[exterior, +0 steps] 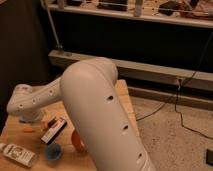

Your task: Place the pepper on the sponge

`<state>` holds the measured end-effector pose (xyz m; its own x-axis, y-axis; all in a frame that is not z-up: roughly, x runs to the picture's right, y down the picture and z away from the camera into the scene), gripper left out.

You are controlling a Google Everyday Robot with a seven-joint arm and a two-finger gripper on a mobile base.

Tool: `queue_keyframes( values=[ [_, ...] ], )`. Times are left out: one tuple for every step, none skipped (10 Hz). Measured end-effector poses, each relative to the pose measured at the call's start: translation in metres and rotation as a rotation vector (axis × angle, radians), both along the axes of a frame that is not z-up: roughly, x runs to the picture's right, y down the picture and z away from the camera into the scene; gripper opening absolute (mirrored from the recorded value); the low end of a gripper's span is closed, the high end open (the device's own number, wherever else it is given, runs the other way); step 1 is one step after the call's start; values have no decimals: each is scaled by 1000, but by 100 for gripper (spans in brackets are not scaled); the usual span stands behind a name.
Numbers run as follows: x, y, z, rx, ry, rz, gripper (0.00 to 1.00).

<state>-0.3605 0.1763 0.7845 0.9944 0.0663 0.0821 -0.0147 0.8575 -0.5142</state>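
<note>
My big white arm fills the middle of the camera view and bends left to its wrist (25, 102) above the table's left part. The gripper (31, 119) hangs under that wrist, close over the table top. Only a thin orange strip of the pepper (28, 129) and its stem end show on the wood by the gripper, left of the black-and-white box (54, 131). The sponge is hidden behind the wrist and gripper.
A small round blue cup (53, 151) and an orange-brown bowl (77, 140) stand in front of the box. A white bottle (17, 154) lies at the front left of the wooden table (122, 97). Behind it is a dark shelf unit; cables cross the floor on the right.
</note>
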Motion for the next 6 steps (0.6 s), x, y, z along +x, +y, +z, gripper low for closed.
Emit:
queue_keyframes(
  values=[
    [-1,2,2,2,2,0,65],
    [-2,5,5,1,8,1,65],
    [-2,7,10,0,17,-1,65],
    [-2,9,14,3,28,-10,65],
    [-5,12,18,9,32,-21,65],
    [-9,14,20,15,34,-30,65]
  ],
)
